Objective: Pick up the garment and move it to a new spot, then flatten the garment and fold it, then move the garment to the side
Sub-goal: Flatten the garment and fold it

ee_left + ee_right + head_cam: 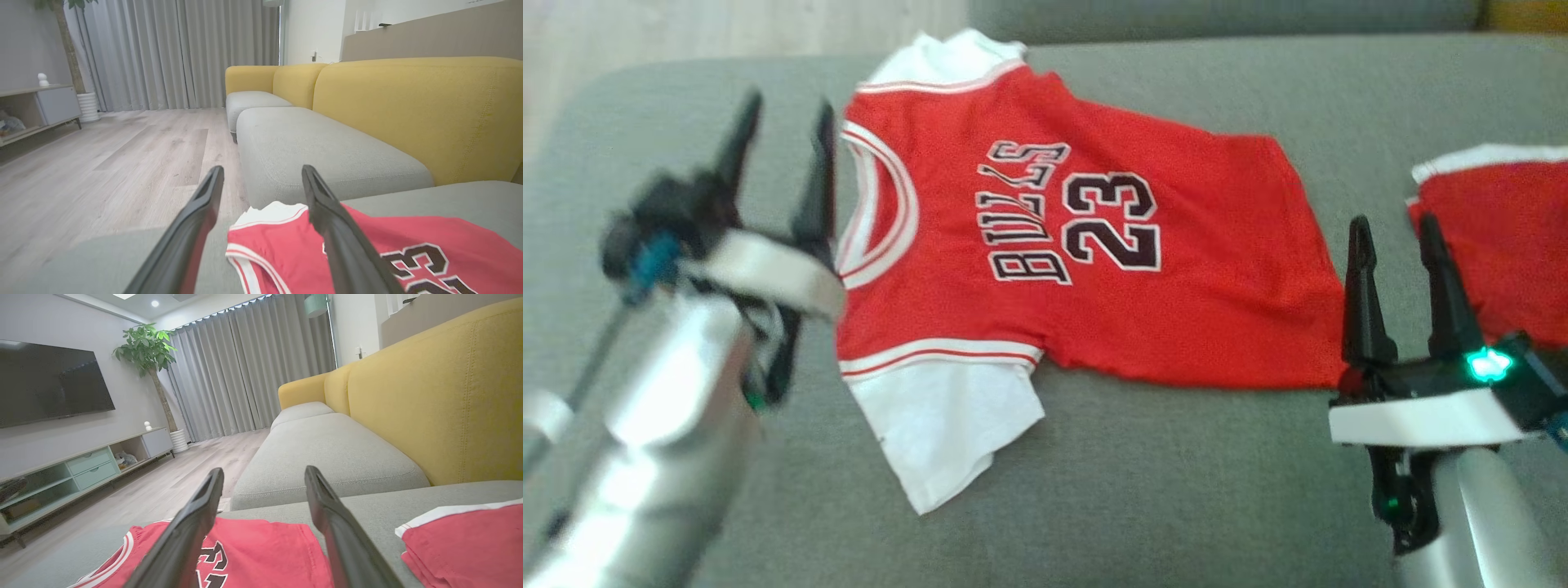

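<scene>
Garment: the red garment [1094, 269], lettered BULLS 23, lies face up at the middle of the frame on the grey sofa seat [1176, 490]. Its collar [882, 204] is toward the left and its hem [1303, 245] toward the right.
Lay of the cloth: the body is largely flat. The upper sleeve [956, 57] is at top centre. The lower sleeve [939, 425] hangs skewed toward bottom centre.
Left end effector: the left end effector [788, 104] is at the left of the frame, fingers apart and holding nothing. It is just beside the collar; blur prevents saying whether it touches.
Right end effector: the right end effector [1392, 221] is at the lower right, fingers apart and empty, near the hem's lower corner.
Neighbouring item: a second red piece [1494, 237] lies at the right edge, apart from the hem.
Step in hand: judged to be the fold, as flattening looks nearly complete.
Method advised: straighten the lower sleeve first. Then pinch one shoulder and one hem corner along the same long edge, lift low, and carry both together across to the opposite edge. Release only once the edges align.
Risk: uneven lift would drag the body into wrinkles. The right end effector could also catch the second red piece.
</scene>
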